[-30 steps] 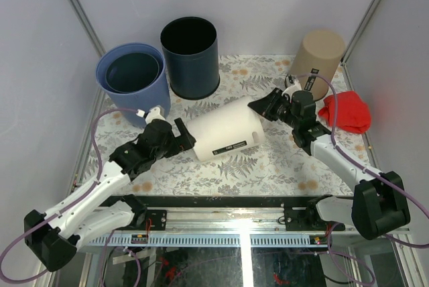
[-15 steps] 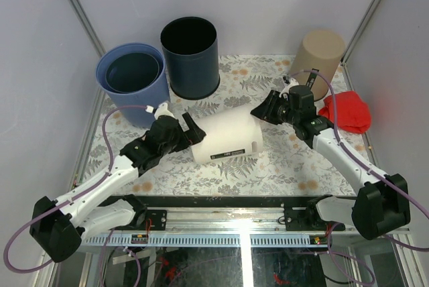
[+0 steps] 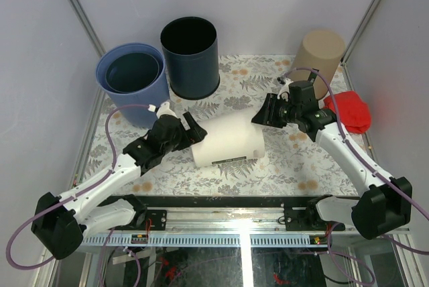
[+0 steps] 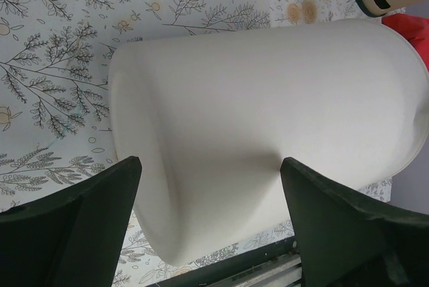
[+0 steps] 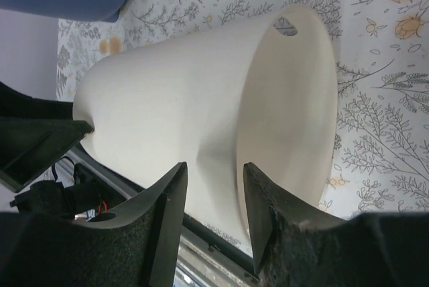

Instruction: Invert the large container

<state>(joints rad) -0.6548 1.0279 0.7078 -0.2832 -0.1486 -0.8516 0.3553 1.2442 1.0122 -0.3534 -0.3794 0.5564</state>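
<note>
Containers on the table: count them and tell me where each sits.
4 for sure: white container lying on its side mid-table, dark navy bin back centre, blue bin back left, tan bin back right. A fifth may be nested inside the blue one.

Large container lies sideways between left hand and right hand.

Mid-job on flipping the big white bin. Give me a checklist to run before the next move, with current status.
1. White container lies on its side, mouth toward the right arm: ok.
2. Right claw straddles the rim, one finger inside, one outside: ok.
3. Right claw closed on the rim: not ok, jaws stand apart.
4. Left claw gripping the base end: not ok, jaws open wide.
5. Beige container and red cloth apart from the white container: ok.
6. Left fingers touching the base: cannot tell.
</note>
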